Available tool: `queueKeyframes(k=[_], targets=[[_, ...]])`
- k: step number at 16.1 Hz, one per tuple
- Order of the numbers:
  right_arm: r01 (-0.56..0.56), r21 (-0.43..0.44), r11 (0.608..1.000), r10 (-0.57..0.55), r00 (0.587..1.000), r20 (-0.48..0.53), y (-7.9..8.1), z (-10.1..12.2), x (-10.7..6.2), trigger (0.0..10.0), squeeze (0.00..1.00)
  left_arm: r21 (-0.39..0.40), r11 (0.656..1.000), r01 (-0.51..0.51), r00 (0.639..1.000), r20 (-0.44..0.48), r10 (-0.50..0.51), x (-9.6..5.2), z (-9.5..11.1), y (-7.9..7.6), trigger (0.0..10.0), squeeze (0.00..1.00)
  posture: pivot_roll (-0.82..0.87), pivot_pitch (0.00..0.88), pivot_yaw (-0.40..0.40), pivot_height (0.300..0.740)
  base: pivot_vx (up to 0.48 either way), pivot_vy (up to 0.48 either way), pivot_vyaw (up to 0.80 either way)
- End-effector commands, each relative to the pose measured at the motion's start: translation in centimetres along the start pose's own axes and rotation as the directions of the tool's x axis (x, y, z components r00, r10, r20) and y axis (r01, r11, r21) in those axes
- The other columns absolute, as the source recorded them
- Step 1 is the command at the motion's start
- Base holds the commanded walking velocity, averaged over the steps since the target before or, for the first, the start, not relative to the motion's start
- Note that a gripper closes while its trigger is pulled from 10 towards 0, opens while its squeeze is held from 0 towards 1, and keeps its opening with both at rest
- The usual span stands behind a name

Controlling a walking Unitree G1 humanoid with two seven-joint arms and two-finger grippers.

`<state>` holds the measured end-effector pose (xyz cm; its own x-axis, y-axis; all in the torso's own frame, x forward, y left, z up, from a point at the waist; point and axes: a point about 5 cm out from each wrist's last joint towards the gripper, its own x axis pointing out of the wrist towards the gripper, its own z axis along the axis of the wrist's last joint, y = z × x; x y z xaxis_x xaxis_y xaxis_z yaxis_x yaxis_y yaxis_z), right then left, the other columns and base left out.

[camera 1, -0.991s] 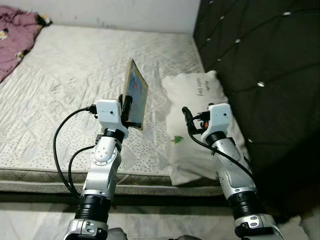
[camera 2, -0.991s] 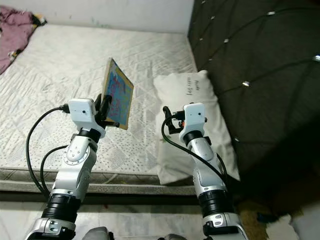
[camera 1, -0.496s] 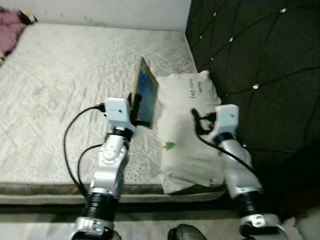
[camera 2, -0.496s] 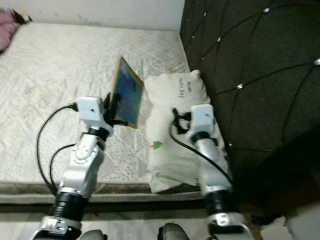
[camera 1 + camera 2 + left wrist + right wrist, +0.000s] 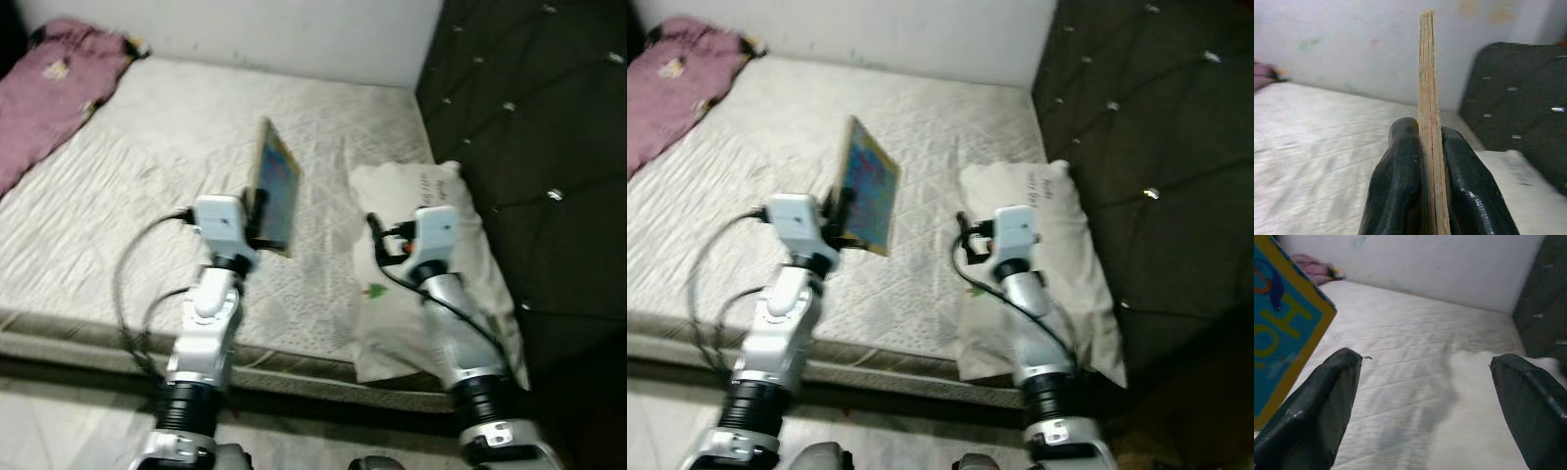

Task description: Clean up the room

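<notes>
Left claw (image 5: 1430, 161) pinches my book (image 5: 275, 200) upright by its lower edge above the bed (image 5: 127, 196), right claw (image 5: 1425, 406) gapes empty; I fear it pivoting loose mid-walk.

Left gripper (image 5: 257, 211): pinching a thin, yellow-edged, colourful book (image 5: 275, 186), holding it upright above the quilted white mattress (image 5: 147, 166).
Right gripper (image 5: 377, 235): hovering over a white pillow (image 5: 431, 284) lying against the dark tufted headboard (image 5: 529, 117).
Far corner: a crumpled pink blanket (image 5: 54, 98) is lying there.
</notes>
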<state>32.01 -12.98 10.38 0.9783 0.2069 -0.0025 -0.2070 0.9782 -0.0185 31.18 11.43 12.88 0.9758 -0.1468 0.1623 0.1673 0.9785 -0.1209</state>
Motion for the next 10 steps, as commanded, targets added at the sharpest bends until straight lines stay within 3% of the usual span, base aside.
queueKeyframes(k=[1,4,7,10], targets=[[0.010,-0.011,1.000,-0.010,1.000,0.001,-0.55,0.16,0.01,10.0,0.00,-0.002,1.000,0.016,0.999,0.044,-0.016,0.47,1.06,-0.34,10.0,0.00,-0.01,0.025,-0.045,0.740,0.000,0.476,0.00],[0.009,-0.012,1.000,-0.009,1.000,-0.002,-0.54,0.12,0.03,10.0,0.00,0.004,1.000,0.012,0.998,0.055,-0.012,0.42,1.19,-0.36,10.0,0.00,-0.01,0.024,-0.045,0.740,0.000,0.397,0.00],[0.010,-0.015,1.000,-0.010,1.000,-0.004,-0.52,0.11,0.04,10.0,0.00,0.011,0.999,0.042,0.997,0.071,-0.043,0.39,1.41,-0.56,10.0,0.00,-0.02,0.024,-0.044,0.740,0.000,0.000,0.00],[0.012,-0.016,1.000,-0.012,1.000,-0.006,-0.56,0.06,0.03,10.0,0.00,-0.030,0.996,0.079,0.994,0.084,-0.076,0.20,1.59,-0.79,10.0,0.00,-0.02,0.025,-0.044,0.740,0.100,0.000,0.00]])
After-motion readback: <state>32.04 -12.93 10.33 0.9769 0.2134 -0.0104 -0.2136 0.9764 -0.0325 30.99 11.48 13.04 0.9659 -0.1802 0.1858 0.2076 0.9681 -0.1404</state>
